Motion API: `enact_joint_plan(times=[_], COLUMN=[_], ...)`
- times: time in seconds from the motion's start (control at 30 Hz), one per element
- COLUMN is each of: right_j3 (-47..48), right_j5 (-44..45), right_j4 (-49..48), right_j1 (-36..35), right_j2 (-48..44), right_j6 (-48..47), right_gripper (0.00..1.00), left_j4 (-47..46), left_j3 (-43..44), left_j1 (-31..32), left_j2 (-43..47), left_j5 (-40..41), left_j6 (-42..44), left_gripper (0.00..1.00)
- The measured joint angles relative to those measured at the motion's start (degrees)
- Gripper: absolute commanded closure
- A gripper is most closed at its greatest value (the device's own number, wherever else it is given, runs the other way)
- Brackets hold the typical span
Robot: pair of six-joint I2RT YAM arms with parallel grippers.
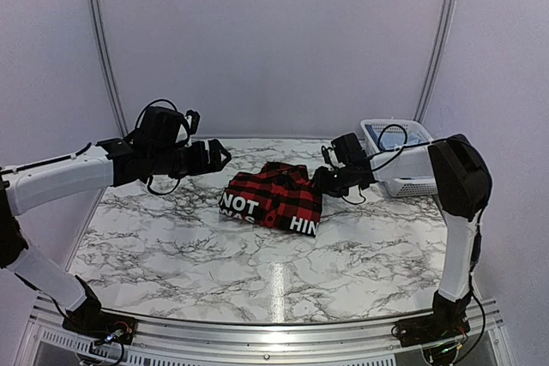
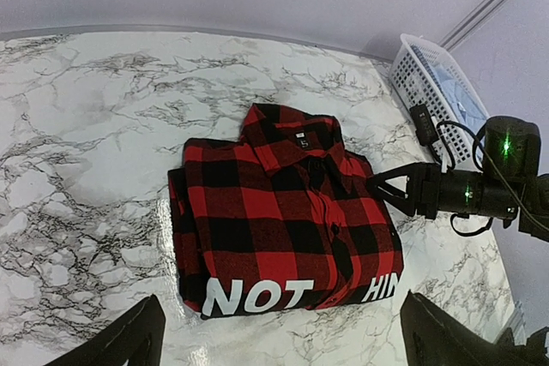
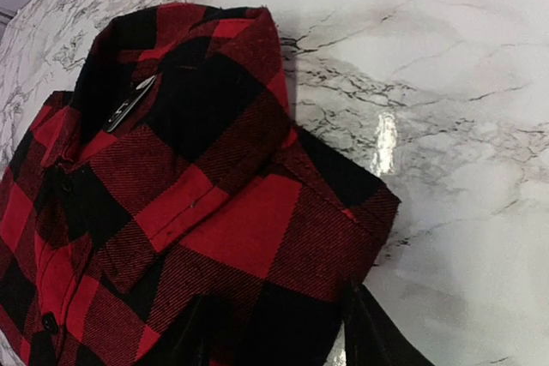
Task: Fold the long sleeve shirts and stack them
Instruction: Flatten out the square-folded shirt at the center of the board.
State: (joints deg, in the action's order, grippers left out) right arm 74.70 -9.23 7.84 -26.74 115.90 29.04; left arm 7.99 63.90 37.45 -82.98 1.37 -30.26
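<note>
Right tool (image 2: 382,190) half open astride edge of red-and-black shirt (image 2: 274,229), left tool (image 1: 216,159) wide open, empty, white basket (image 2: 410,70) near right tool

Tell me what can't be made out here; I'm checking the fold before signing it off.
- Shirt lettering: left wrist view, only "NOT" and "HIN" show; the fold hides the rest.
- Right gripper hold on the shirt: right wrist view, fingers cut off by the bottom edge.
- Basket contents: left wrist view, too small behind the lattice; top view, right arm partly covers it.
</note>
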Motion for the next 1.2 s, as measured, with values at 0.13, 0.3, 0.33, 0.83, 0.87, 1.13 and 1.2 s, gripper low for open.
enact_joint_plan(times=[0.13, 0.3, 0.33, 0.83, 0.87, 1.13, 1.2], right_j3=[-0.02, 0.11, 0.15, 15.34, 15.85, 14.86, 14.25], right_j5=[-1.05, -2.21, -2.29, 2.27, 2.16, 2.03, 2.84], right_j4=[-0.96, -1.4, -1.36, 2.47, 2.27, 8.02, 9.51], right_j1=[0.0, 0.0, 0.0, -23.56, -26.29, -36.63, -35.21], right_j2=[0.24, 0.24, 0.24, -6.84, -6.64, 0.42, 0.09], right_j6=[1.07, 1.31, 1.22, -9.55, -10.51, -17.59, -18.43], right_gripper=[0.8, 1.0, 1.0, 1.0, 0.98, 0.3, 0.28], left_j4=[0.02, 0.0, 0.0, 0.68, 0.92, 2.69, 3.17], left_j3=[0.11, 0.11, 0.11, -2.19, -2.6, -6.01, -7.26], left_j1=[0.02, 0.0, 0.02, -10.73, -12.22, -14.84, -14.84], left_j2=[0.0, 0.0, 0.0, 4.79, 5.7, 7.58, 7.56], left_j5=[0.11, 0.17, 0.2, -0.7, -1.03, -4.26, -5.44], left_j6=[-0.37, -0.52, -0.61, -4.76, -5.11, -5.95, -5.97], left_gripper=[0.01, 0.01, 0.01, 0.01, 0.01, 0.02, 0.04])
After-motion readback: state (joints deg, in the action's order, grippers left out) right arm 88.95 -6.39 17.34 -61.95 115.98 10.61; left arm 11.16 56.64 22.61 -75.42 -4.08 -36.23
